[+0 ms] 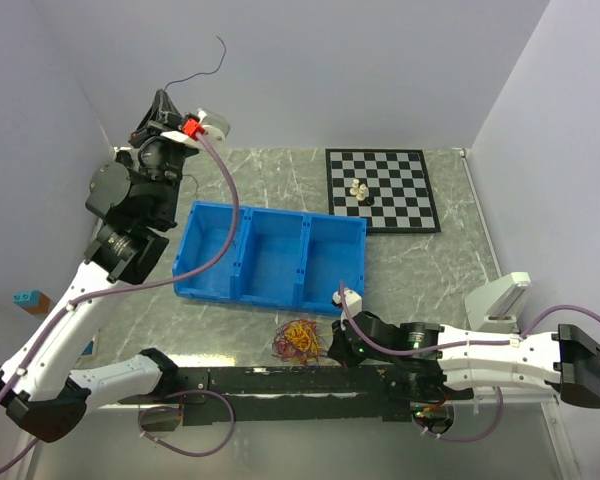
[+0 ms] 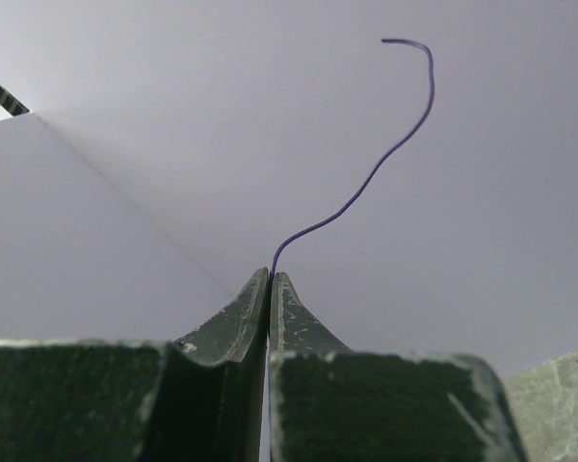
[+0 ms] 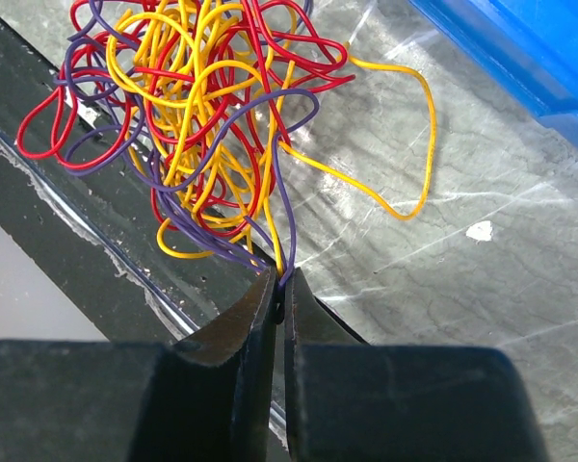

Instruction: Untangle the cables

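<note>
At the bottom of the right wrist view, the right hand is clenching purple and yellow strands at the lower edge of the tangle, probably to anchor it. The tangle is lying on the bench, lower middle of the top view, just below the blue bin. The left hand, raised at upper left, is pinching a single dark strand, seemingly to keep it clear.

Marbled table: load.
I see blue bin at centre, chessboard far right, cable tangle at near edge.
</note>
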Available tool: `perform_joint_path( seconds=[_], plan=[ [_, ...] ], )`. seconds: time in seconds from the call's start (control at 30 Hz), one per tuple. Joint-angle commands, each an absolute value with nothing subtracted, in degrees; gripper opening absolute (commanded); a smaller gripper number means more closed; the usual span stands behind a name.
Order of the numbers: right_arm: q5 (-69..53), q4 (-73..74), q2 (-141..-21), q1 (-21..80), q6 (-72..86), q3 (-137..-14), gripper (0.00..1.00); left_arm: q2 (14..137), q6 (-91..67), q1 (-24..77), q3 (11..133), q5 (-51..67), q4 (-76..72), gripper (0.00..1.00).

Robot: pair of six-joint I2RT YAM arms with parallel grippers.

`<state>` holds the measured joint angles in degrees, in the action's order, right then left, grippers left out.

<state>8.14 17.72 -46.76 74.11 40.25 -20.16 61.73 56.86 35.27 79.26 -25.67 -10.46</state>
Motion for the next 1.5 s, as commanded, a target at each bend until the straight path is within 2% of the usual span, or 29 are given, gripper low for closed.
perform_joint_path(
  seconds=[0.0, 0.23, 0.3, 0.5, 0.8, 1.1, 1.23, 1.47],
  plan=[
    [9.4, 17.31, -45.27, 74.62, 40.87, -20.3, 0.09, 61.35, 53.71, 34.37, 77.96, -23.29, -14.33, 0.07],
    [9.58, 17.49, -44.91, 74.62, 40.96, -20.3, 0.08, 60.82, 50.99, 34.28, 74.19, -23.21, -12.66, 0.06],
    [9.41, 17.32, -44.82, 74.71, 40.87, -20.22, 0.08, 60.3, 47.57, 34.28, 72.08, -23.2, -11.43, 0.01],
    [9.49, 16.88, -45.44, 74.71, 40.61, -20.3, 0.08, 58.71, 35.78, 34.19, 65.66, -24.16, -5.19, 0.01],
    [9.4, 17.49, -44.65, 74.71, 40.78, -20.22, 0.08, 55.29, 29.62, 33.58, 58.28, -25.66, -0.09, 0.01],
    [9.32, 17.67, -45.26, 74.71, 40.87, -20.57, 0.08, 54.23, 21.1, 33.58, 52.83, -28.39, 16.6, 0.01],
    [9.4, 17.67, -45.7, 74.71, 40.87, -20.65, 0.08, 52.47, 19.6, 33.57, 48.88, -25.58, 17.67, 0.01],
    [9.41, 18.11, -45.88, 74.62, 41.22, -20.83, 0.08, 56.33, 17.76, 33.58, 44.57, -27.68, 18.72, 0.01]
  ],
)
